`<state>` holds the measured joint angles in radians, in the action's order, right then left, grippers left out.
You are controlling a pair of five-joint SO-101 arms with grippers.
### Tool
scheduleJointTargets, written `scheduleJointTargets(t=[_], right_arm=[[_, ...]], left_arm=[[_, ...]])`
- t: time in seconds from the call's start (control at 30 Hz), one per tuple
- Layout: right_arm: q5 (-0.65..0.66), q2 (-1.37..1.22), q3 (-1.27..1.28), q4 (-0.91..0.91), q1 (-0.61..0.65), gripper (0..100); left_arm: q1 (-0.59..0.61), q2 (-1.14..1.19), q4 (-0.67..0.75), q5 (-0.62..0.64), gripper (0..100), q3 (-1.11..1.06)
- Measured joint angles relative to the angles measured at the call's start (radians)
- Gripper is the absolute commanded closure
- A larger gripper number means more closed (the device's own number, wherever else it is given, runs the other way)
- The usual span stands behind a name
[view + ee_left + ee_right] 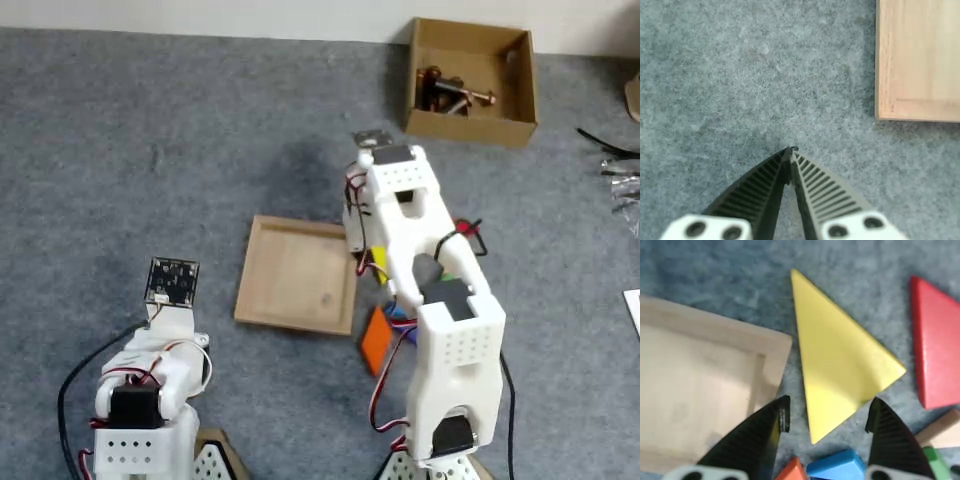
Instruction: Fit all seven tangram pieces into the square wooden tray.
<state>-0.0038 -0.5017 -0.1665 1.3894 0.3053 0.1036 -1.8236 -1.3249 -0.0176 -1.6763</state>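
The right gripper is hovering with its fingers spread wide, straddling the lower part of the yellow triangle, which is lying flat on the carpet just beside a corner of the square wooden tray; the tray is sitting empty, so the task is looking barely begun, and picking up this piece is seeming to be the step in hand; to do it well, the jaws should be coming down low enough to catch the thin slab and closing across its straight edges rather than a point, while keeping clear of the tray's rim, the blue piece and the red piece; the left gripper is sitting with its fingers pressed together over bare carpet near the tray.
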Motion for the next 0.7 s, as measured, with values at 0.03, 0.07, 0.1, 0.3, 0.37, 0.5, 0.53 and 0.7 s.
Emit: scheduleJointTargets(t=[0.03,0.07,0.1,0.3,0.37,0.5,0.53,0.7], right_arm=[[0.000,0.000,0.000,0.000,0.002,76.7],[0.000,0.000,0.000,0.000,0.002,76.7],[0.000,0.000,0.000,0.000,0.002,76.7],[0.006,0.000,0.000,0.000,0.002,76.2],[0.021,0.000,0.000,-0.015,0.002,75.9],[0.054,0.000,0.000,-0.037,0.002,69.3],[0.057,0.000,0.000,-0.040,0.002,68.0],[0.061,0.000,0.000,-0.068,0.000,67.3]], left_arm=[[0.000,0.000,0.000,0.000,99,0.000],[0.000,0.000,0.000,0.000,99,0.000],[0.000,0.000,0.000,0.000,99,0.000],[0.000,0.000,0.000,0.000,99,0.000],[0.000,0.000,0.000,0.000,99,0.000],[0.000,0.000,0.000,0.000,99,0.000],[0.000,0.000,0.000,0.000,99,0.000],[0.000,0.000,0.000,0.000,99,0.000]])
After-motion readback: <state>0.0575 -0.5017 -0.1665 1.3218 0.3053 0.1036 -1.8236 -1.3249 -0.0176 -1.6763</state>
